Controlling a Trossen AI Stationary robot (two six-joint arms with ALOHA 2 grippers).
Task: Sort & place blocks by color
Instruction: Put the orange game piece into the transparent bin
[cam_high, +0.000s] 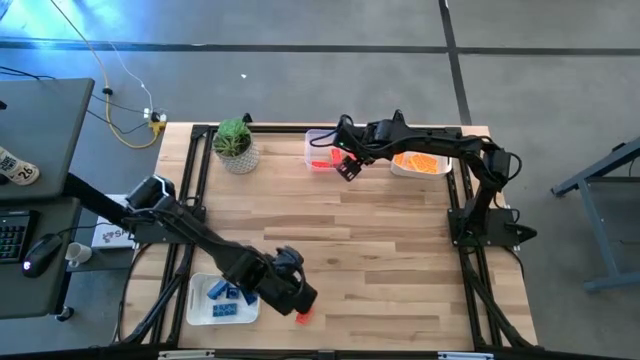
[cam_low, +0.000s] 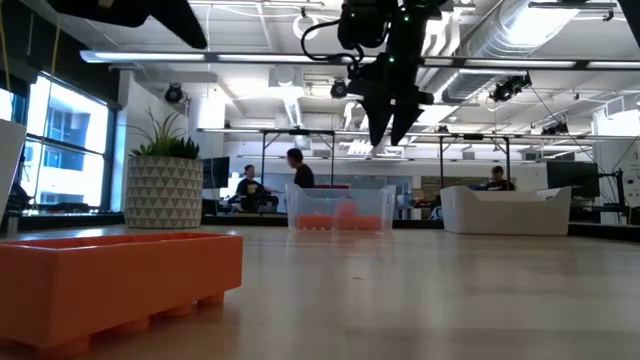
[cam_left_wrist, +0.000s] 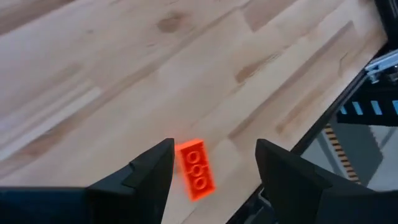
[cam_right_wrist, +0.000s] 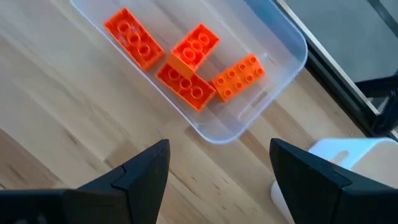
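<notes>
**Left gripper spread over a red block at the table's front edge**

The left gripper (cam_high: 300, 305) is raised near the front edge of the table (cam_high: 380, 250), its fingers (cam_left_wrist: 152, 171) spread wide with nothing between them but air. Directly below, framed between the two fingers in the left wrist view, a red block (cam_left_wrist: 195, 169) lies flat on the wood, studs down, touching neither finger. Just beside that gripper stands a white tray of blue blocks (cam_high: 226, 294), at the front left of the table.

The right gripper (cam_high: 347, 166) is raised above the back of the table, its fingers (cam_right_wrist: 144, 167) also spread and empty. It hovers just beside a clear tray (cam_right_wrist: 283, 46) holding four red-orange blocks (cam_right_wrist: 186, 62), two of them lying apart and one stacked tilted on another. A white tray with orange blocks (cam_high: 420, 162) stands near it at the back right, under the right arm.

A potted plant (cam_high: 236, 145) stands at the back left corner. In the low view, people sit at desks in the room well behind the table.
</notes>
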